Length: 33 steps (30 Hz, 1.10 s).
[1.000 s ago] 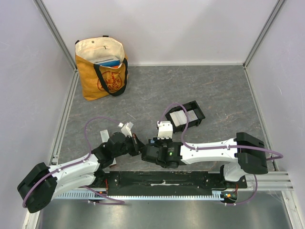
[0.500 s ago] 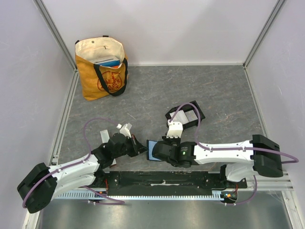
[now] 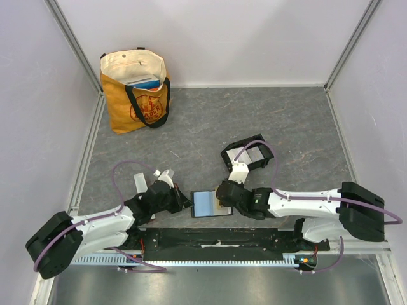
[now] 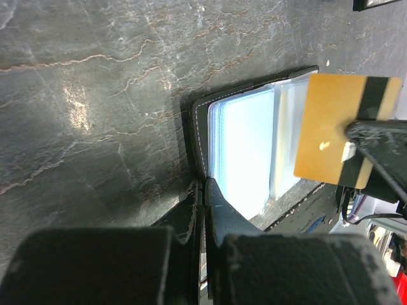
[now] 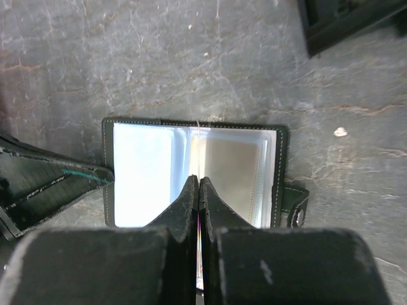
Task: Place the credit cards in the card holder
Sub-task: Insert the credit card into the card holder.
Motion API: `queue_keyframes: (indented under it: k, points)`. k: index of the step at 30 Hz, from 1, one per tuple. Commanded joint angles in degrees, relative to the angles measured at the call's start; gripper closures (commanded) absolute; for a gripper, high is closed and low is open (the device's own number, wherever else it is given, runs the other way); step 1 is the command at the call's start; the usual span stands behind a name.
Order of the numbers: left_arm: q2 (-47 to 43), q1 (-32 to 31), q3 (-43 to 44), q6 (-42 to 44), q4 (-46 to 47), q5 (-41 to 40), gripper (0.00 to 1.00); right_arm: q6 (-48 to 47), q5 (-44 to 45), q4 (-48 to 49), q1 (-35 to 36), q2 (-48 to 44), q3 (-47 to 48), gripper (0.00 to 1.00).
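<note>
Lab test cell, white panel walls, aluminium posts, grey tabletop

Both arms low, reaching inward, left gripper closed, right gripper closed

The floor is a dark grey mat with a stone pattern of thin pale veins; it lies between three plain walls. The back wall and the two side walls are smooth and pale, almost white with a light violet tone; slim aluminium posts rise in the two far corners; a bare metal strip runs along the near edge. The light is soft and even; the mat shines faintly.
</note>
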Motion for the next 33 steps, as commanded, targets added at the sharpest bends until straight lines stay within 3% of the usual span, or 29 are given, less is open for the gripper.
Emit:
queue_keyframes:
  k: [1, 9, 19, 33]
  points:
    - [0.9, -0.3, -0.6, -0.4, 1.7, -1.7, 0.98, -0.2, -8.6, 12.5, -1.2, -1.1, -3.6, 1.00]
    - [0.8, -0.2, -1.1, -1.0, 1.9, -1.7, 0.98, 2.1, -13.5, 24.0, -3.7, 0.6, -9.4, 1.00]
    - [0.3, -0.1, -1.0, -1.2, 1.7, -1.7, 0.98, 4.3, -13.7, 29.5, -5.6, -3.1, -15.9, 1.00]
    - [0.0, -0.3, -1.1, -1.7, 1.7, -1.9, 0.98, 5.8, -16.5, 37.8, -6.1, -0.3, -18.9, 1.00]
